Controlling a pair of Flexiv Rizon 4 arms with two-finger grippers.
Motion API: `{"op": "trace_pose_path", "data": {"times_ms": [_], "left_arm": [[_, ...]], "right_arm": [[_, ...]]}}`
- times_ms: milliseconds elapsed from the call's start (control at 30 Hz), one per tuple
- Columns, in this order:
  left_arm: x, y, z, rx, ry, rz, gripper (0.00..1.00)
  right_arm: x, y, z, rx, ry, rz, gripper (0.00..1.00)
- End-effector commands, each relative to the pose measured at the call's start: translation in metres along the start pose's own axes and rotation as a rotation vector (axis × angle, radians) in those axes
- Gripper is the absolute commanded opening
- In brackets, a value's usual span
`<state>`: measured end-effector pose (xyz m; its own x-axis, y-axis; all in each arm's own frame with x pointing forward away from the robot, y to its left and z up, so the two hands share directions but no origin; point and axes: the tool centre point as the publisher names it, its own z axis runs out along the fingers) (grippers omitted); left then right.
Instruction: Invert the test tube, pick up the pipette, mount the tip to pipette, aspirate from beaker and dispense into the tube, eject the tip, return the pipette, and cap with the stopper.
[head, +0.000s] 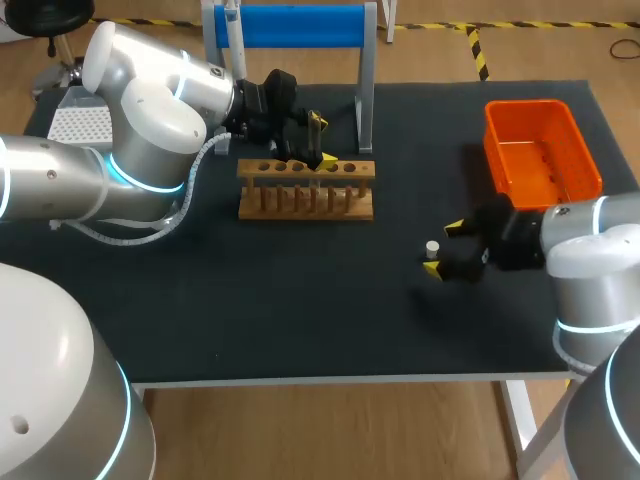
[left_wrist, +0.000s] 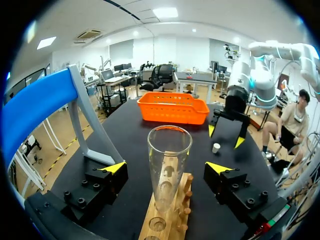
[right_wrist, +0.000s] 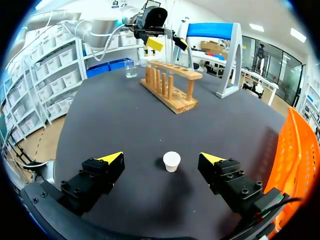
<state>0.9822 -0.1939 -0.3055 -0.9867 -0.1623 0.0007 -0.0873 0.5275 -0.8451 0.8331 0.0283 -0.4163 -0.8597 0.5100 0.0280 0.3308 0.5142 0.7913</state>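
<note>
A clear glass test tube stands mouth up in the wooden rack. My left gripper is open around it, with a yellow-tipped finger on each side and a gap to the glass. In the head view this left gripper hovers over the rack's back rail. The small white stopper lies on the black table between the open fingers of my right gripper, untouched. The head view has the stopper just left of the right gripper. A glass beaker stands beyond the rack.
An orange basket sits at the back right, close behind my right arm. The blue-topped pipette stand rises behind the rack, with a pale object on its left post. A white tip box is at the far left.
</note>
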Motion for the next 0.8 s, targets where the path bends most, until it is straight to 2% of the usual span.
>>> {"op": "trace_pose_path", "data": {"times_ms": [33, 100, 400, 600, 700, 800], "left_arm": [[-0.001, 0.0, 0.0, -0.002, 0.001, 0.0, 1.0], [-0.001, 0.0, 0.0, -0.002, 0.001, 0.0, 1.0], [-0.001, 0.0, 0.0, -0.002, 0.001, 0.0, 1.0], [-0.001, 0.0, 0.0, -0.002, 0.001, 0.0, 1.0], [-0.001, 0.0, 0.0, -0.002, 0.001, 0.0, 1.0], [-0.001, 0.0, 0.0, -0.002, 0.001, 0.0, 1.0]], "right_arm": [[-0.001, 0.001, 0.008, 0.008, -0.002, 0.003, 1.0], [-0.002, 0.0, 0.01, 0.009, -0.004, 0.005, 1.0], [-0.004, -0.002, 0.015, 0.008, -0.014, 0.016, 0.83], [-0.006, -0.002, 0.017, 0.007, -0.019, 0.021, 0.69], [-0.007, -0.003, 0.018, 0.007, -0.02, 0.024, 0.58], [-0.007, -0.003, 0.018, 0.007, -0.02, 0.024, 0.53]]}}
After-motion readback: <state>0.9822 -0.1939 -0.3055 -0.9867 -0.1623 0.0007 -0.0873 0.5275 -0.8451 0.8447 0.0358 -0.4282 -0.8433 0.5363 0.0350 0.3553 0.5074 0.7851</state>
